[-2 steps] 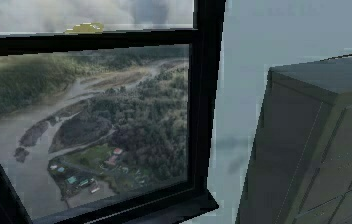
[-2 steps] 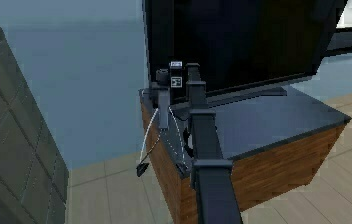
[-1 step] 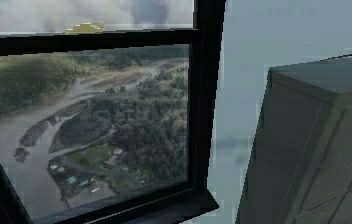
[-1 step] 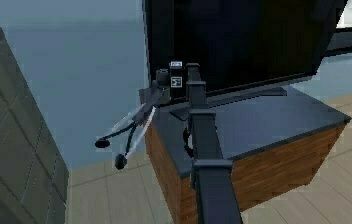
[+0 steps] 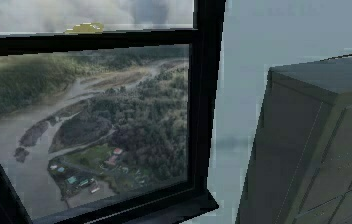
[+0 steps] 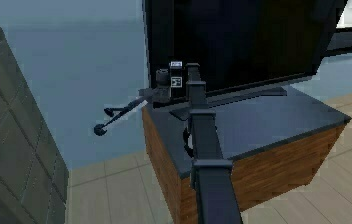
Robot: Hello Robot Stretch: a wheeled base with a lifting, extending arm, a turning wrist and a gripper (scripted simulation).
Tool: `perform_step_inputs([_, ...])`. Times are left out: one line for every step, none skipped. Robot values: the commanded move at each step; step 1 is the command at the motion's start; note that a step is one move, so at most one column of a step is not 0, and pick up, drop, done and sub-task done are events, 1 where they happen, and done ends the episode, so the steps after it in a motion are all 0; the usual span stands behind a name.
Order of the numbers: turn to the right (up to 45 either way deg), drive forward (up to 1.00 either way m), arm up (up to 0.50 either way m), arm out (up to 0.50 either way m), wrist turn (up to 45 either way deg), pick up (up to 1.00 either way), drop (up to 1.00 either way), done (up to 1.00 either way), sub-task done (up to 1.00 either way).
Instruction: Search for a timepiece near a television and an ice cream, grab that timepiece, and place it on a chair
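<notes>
Arm side view: hand (image 6: 105, 124) near the television (image 6: 234, 45) stand (image 6: 284, 130); it holds nothing; bare wall (image 6: 74, 70) behind.

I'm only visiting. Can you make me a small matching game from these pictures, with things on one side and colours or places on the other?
Things:
1 window
2 television
3 cabinet
4 gripper

Descriptions:
a grey
b on a brown stand
c looks out on a river and trees
d before a pale blue wall

Pairs: 1c, 2b, 3a, 4d.
</notes>
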Motion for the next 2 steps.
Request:
perform_step_inputs([0.0, 0.0, 0.0, 0.0, 45.0, 0.0, 0.0, 0.0, 0.0])
perform_step_inputs([0.0, 0.0, 0.0, 0.0, 45.0, 0.0, 0.0, 0.0, 0.0])
